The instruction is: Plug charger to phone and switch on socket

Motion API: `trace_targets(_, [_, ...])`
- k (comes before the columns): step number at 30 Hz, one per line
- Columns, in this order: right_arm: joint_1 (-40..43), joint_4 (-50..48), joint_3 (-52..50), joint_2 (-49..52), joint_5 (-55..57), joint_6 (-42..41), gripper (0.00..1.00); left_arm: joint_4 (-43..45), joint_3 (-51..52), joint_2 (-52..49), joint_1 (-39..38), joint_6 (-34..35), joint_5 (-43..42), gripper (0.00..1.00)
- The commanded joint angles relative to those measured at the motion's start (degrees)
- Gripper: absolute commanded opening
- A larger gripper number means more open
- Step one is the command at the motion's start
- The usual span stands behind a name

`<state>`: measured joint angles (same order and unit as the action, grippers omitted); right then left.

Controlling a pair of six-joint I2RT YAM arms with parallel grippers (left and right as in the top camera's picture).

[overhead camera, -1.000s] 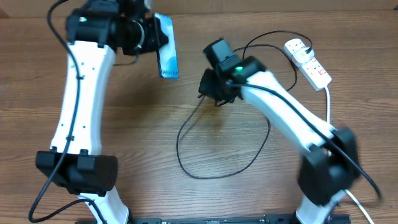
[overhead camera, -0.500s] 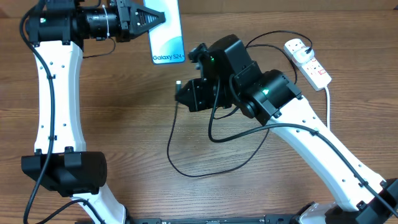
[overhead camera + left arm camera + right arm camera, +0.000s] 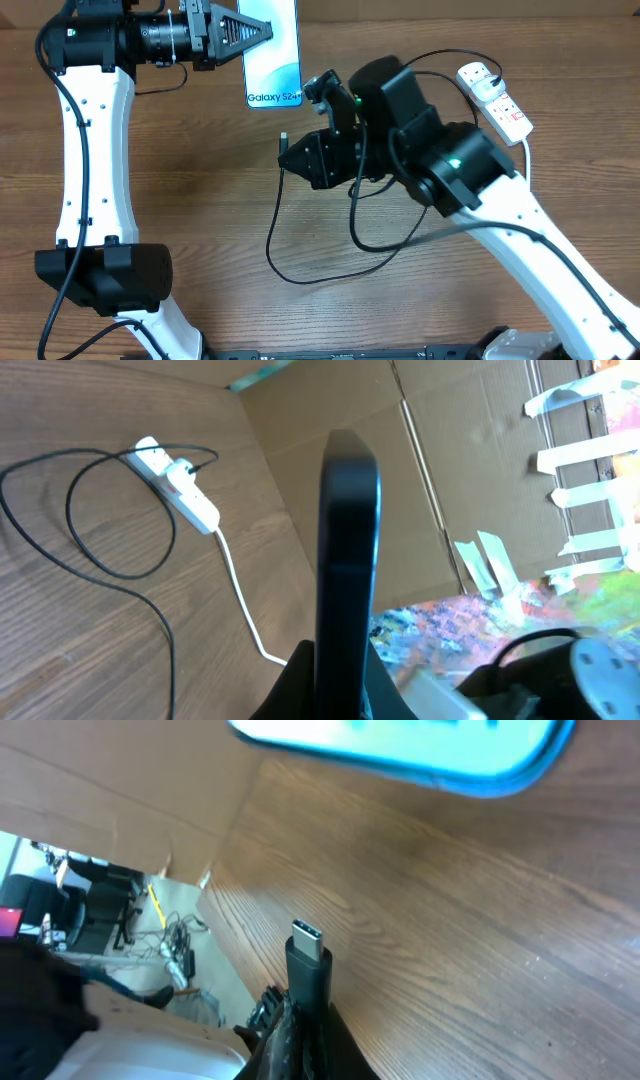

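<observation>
Above the bench [image 3: 200,220], phone [image 3: 275,60] and charger [image 3: 268,245] held close, not yet joined.
Left hand [image 3: 232,32] grips the phone; right hand [image 3: 292,152] pinches the connector [image 3: 306,940]; socket [image 3: 495,100] switch untouched.

Matt wood-grain table [image 3: 200,200], glossy phone [image 3: 272,50], metal-tipped black plastic charger [image 3: 310,970]

The phone [image 3: 272,55] runs off the overhead view's top edge. My right arm [image 3: 480,185] covers part of the charger [image 3: 269,240]. The socket [image 3: 495,98] switch is too small to read.
</observation>
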<state>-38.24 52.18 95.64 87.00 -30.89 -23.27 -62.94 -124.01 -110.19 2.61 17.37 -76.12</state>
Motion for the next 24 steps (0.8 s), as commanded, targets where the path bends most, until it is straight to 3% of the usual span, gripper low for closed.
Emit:
trace_targets(1, [0.11,-0.24,2.34,-2.43,1.27,0.52,0.04,-1.33,-0.55,0.79,-0.07,-2.64,-2.99,0.04])
trace_targets(11, [0.04,-0.15,2.25,-2.01,7.15,-3.56,0.04,-3.93,-0.55,0.79,-1.97,-4.07,-3.5,0.04])
trace_targets(24, [-0.37,0.24,2.21,0.31,6.84,-5.27,0.04,-3.63,-0.55,0.79,-2.38,-5.44,-7.19,0.04])
